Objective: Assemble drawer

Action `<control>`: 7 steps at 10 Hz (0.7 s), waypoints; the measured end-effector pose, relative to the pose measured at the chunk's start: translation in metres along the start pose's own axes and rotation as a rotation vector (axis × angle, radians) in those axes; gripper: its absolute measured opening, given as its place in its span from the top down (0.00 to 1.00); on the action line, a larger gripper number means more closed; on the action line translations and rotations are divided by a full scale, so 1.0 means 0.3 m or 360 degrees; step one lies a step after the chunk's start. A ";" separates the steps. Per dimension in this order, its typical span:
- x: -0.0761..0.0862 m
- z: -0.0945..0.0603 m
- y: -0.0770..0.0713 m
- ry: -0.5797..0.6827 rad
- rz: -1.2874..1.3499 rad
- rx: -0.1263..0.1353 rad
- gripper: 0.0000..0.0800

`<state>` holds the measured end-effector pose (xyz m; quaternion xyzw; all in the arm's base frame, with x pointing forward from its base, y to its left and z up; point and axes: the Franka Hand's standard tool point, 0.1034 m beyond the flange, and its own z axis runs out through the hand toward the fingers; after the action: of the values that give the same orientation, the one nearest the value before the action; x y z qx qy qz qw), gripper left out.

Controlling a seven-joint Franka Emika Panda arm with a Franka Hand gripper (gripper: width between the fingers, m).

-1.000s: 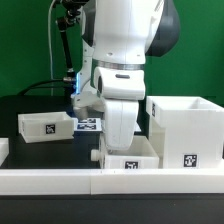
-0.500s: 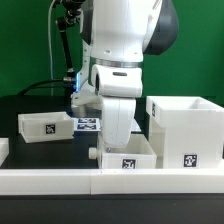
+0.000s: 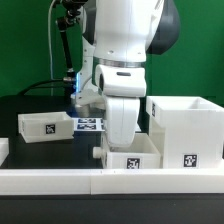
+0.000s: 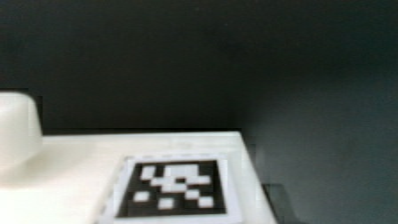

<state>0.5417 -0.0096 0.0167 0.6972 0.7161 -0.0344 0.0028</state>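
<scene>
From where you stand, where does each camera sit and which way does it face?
Exterior view: off the arm, low down, looking over the long low white rail at a white plastic open-top tray, a second tray and the tall white boxy shell; the white robot arm fills the middle, jaws hidden.
Wrist view: on the wrist, facing down at the dark tabletop and a white surface bearing a black-and-white square tag; no jaws show.
Shared: the dark tabletop; which part the tagged surface is, unclear.
</scene>
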 end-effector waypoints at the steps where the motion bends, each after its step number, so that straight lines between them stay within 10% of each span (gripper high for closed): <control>1: 0.000 0.002 0.010 0.0004 0.0002 -0.0036 0.95; 7: 0.005 0.009 0.003 0.0004 0.0025 -0.0025 0.95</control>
<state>0.5422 -0.0081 0.0139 0.7028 0.7109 -0.0277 0.0077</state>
